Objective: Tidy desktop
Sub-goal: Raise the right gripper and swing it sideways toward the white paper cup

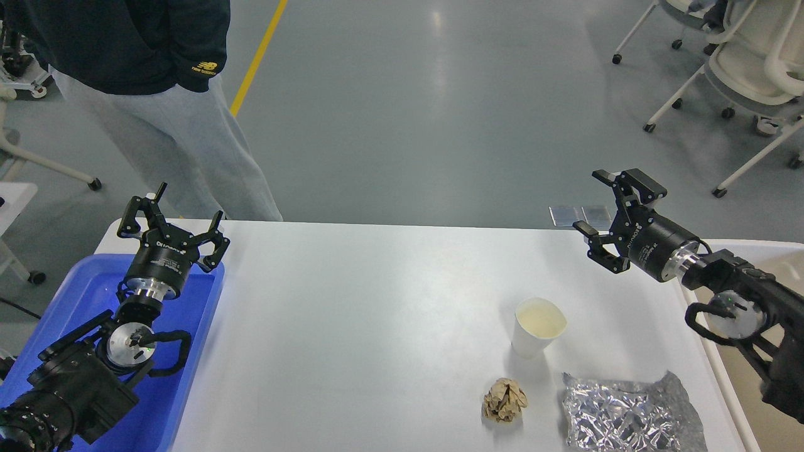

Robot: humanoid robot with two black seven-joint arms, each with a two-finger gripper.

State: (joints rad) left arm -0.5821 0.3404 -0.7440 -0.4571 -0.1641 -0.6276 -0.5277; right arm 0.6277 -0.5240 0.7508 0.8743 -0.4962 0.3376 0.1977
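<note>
The white desktop (364, 314) fills the middle of the head view. On its right part stand a white paper cup (538, 326), a crumpled brown paper ball (504, 400) and a crumpled silver foil bag (631, 415). My left gripper (183, 204) is open and empty, raised over the far end of the blue tray (75, 295). My right gripper (593, 202) is open and empty, turned to point left, above the desktop's far right corner and well behind the cup.
A cream-white bin (769, 276) sits at the right edge under my right arm. A person (144, 94) stands behind the table's far left corner. Office chairs (735, 69) stand at the back right.
</note>
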